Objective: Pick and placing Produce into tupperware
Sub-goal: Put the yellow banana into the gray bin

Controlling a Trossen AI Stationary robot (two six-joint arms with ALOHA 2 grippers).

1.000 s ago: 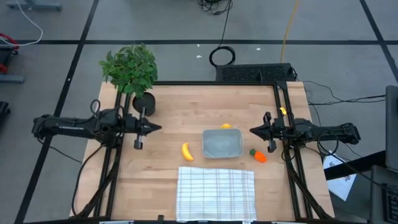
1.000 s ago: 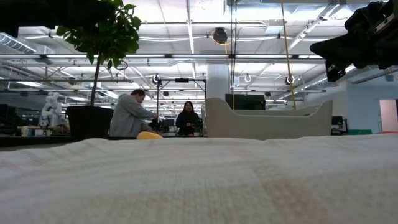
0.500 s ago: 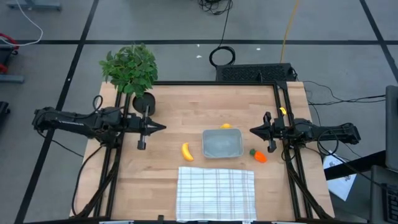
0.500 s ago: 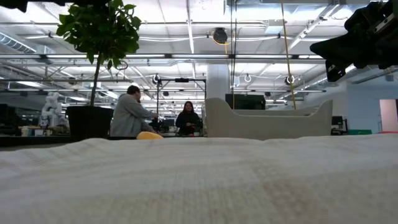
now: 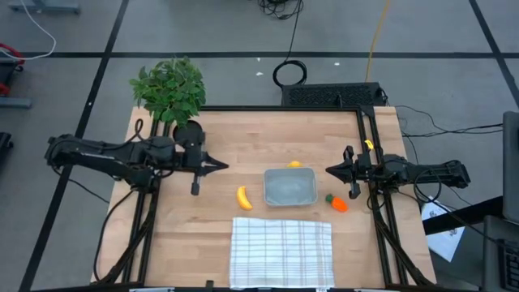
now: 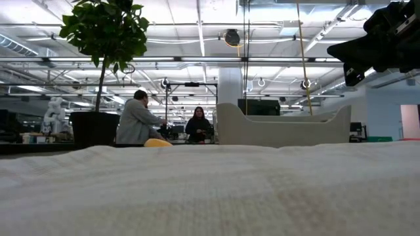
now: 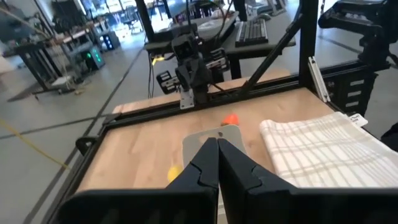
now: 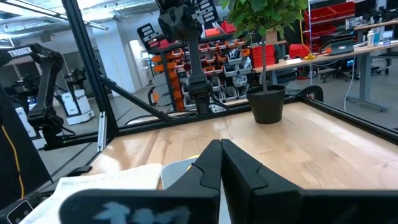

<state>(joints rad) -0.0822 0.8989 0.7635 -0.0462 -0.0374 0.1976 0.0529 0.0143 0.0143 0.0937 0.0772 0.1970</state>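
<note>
The wooden surface (image 5: 243, 146) lay between both closed, empty pincers, left (image 5: 222, 166) and right (image 5: 328, 170); only the low view showed two people (image 6: 138, 121) beyond.

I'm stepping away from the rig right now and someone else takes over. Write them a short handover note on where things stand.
Left gripper: shut, empty, out over the table between the potted plant and the banana.
Right gripper: shut, empty, waiting at the table's right side.
Tupperware: mid-table, nothing in it.
Banana lies just left of it, lemon at its far edge, carrot to its right; checked cloth at the near edge.
Done: nothing placed.
Left: all three pieces to pick and place.
</note>
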